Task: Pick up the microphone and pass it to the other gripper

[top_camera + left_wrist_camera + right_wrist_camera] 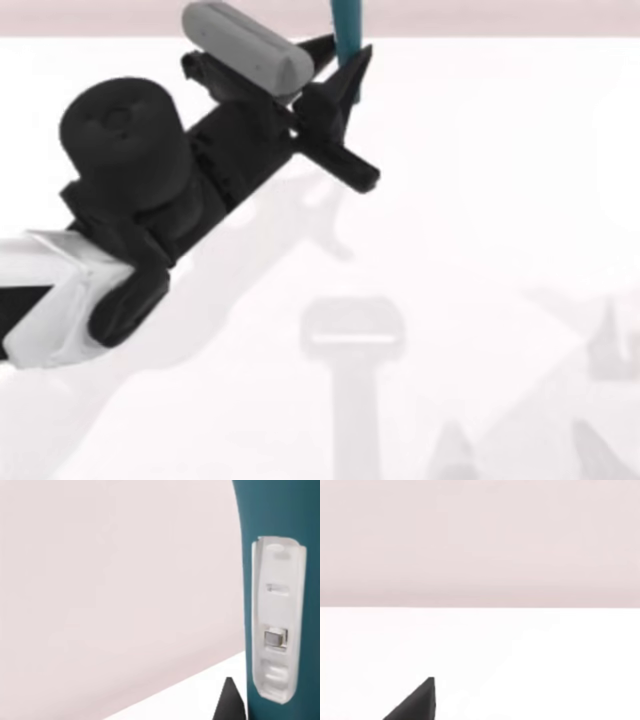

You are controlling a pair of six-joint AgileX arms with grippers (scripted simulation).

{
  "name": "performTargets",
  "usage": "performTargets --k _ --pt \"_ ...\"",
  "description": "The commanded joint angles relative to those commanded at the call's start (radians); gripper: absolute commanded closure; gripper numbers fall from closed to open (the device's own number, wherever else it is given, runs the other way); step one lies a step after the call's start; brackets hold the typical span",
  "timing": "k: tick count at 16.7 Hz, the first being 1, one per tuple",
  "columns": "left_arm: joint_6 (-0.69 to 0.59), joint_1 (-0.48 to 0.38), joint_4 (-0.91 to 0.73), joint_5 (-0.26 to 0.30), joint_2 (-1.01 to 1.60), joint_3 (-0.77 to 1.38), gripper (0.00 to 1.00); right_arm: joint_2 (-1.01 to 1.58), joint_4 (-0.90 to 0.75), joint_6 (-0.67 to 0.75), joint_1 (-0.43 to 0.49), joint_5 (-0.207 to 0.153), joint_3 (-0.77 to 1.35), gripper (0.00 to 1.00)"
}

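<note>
White desk (480, 200) filled nearly the whole top view, meeting a pale pinkish wall along the far edge. My left gripper (338, 62) was raised high near that far edge, left of centre, its fingers clamped on the teal handle of the microphone (347, 30), which ran out of the top of the picture so that its mesh head was hidden. In the left wrist view the handle stood close to the lens with its white switch panel (276, 617) facing the camera, and one dark fingertip (229, 702) showed beside it.

My right arm was absent from the top view; only faint shadows lay on the desk at lower right. Its wrist view showed a single dark fingertip (417, 702) over bare desk, so I could not tell whether those fingers were apart or together.

I judged the risk to lie in the handover: the grip sat low on a slim handle, so a knock from the approaching arm could tilt or drop the microphone. Nothing else stood on the desk to block the way.
</note>
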Motion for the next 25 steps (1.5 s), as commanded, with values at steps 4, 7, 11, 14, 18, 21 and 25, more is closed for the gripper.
performTargets --k 4,7,11,14,18,21,25 --pt "0.0 0.0 0.0 0.0 0.0 0.0 1.0 0.002 0.001 0.0 0.001 -0.001 0.001 0.0" --pt "0.0 0.0 0.0 0.0 0.0 0.0 1.0 0.067 0.026 -0.006 0.035 -0.033 0.048 0.0" --pt "0.0 0.0 0.0 0.0 0.0 0.0 1.0 0.302 0.108 -0.019 0.129 -0.124 0.197 0.0" --pt "0.0 0.0 0.0 0.0 0.0 0.0 1.0 0.55 0.197 -0.029 0.217 -0.209 0.347 0.0" --pt "0.0 0.0 0.0 0.0 0.0 0.0 1.0 0.883 0.322 -0.045 0.335 -0.322 0.552 0.0" --pt "0.0 0.0 0.0 0.0 0.0 0.0 1.0 1.082 0.394 -0.058 0.408 -0.392 0.675 0.0" --pt "0.0 0.0 0.0 0.0 0.0 0.0 1.0 1.229 0.441 -0.067 0.466 -0.447 0.763 0.0"
